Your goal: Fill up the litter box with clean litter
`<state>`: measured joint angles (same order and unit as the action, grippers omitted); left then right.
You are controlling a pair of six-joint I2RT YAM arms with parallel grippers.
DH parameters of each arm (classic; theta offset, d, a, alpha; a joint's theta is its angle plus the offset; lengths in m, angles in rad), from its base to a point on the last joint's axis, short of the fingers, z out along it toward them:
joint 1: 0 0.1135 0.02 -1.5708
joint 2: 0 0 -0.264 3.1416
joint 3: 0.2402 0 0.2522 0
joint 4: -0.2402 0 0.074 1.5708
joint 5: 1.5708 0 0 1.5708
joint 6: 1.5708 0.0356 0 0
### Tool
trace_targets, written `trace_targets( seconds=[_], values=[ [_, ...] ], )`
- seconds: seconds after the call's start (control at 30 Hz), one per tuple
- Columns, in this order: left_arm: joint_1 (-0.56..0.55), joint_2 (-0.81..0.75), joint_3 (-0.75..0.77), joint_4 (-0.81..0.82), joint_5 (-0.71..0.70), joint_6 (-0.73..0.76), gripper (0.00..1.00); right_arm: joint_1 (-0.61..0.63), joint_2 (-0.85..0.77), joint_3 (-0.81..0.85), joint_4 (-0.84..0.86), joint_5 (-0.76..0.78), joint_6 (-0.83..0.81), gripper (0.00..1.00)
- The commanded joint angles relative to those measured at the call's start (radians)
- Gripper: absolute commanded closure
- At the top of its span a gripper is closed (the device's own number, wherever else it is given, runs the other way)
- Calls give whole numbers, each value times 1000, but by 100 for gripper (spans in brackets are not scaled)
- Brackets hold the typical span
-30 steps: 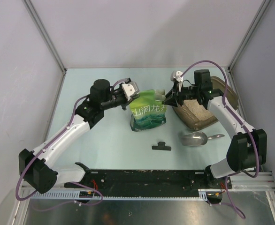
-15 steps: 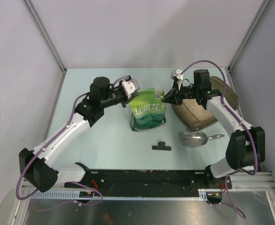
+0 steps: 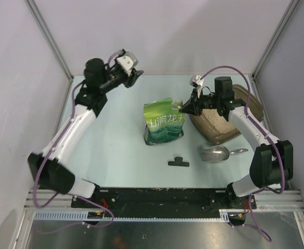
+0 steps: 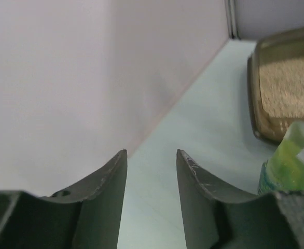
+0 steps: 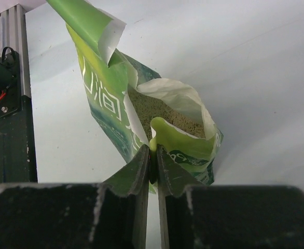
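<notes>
Obs.: green bag (image 3: 164, 124) stands upright on the worktop (image 3: 115, 135), mouth gaping and pale litter (image 5: 165, 111) visible inside, filling it to a little below the rim. Litter box (image 4: 252, 88) sits just to the bag's right, toward the far right corner. It already holds a layer of the same granules across its floor, though how deep cannot be told. Whether bag and box touch also cannot be told from the overhead view. Right end effector (image 5: 153, 150) is clenched on the near edge of the bag's mouth, with the thin film pinched flat between its fingers. Left end effector (image 3: 135, 77) is released, fingers spread with nothing between them. It is held high near the back of the worktop, just left of centre, well apart from the bag and pointing roughly toward the box. Metal scoop (image 3: 216, 152) lies near the front of the box and a small black clip (image 3: 178, 162) lies in front of the bag. Neither is touched. Assessment: the step in hand looks like working the bag's mouth with the grippers, with the bag held at its mouth by one arm only and no pour under way. Fill judged partial. Next move, as I read it, calls for letting go of that pinched edge and bringing the left end effector back to the bag's mouth, with the bag staying on the worktop. A single pinch on flimsy film may let the bag sag or twist, so a second hold at the mouth from the free arm would probably steady it. Risk: granules spilling onto the worktop between bag and box.
</notes>
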<state>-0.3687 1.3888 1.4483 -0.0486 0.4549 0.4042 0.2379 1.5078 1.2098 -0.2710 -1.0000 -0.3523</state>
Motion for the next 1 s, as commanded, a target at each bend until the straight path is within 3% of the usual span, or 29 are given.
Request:
trace_targets(
  seconds=[0.0,0.17,0.4,0.63,0.97],
  values=[
    [14,183,13,-31,154,-99,55,-23,-38,7,0,0,-13,87],
    [-4,361,126,-45,267,-168,62,-29,-40,-4,-25,-2,-71,83],
    [-52,426,153,-46,454,-200,64,-11,-80,-50,84,72,-47,80],
    [-87,469,156,-45,553,-197,65,-18,-52,-50,164,103,-13,59],
    [-91,493,155,-46,653,-243,67,-37,11,-50,246,12,19,43]
  ],
)
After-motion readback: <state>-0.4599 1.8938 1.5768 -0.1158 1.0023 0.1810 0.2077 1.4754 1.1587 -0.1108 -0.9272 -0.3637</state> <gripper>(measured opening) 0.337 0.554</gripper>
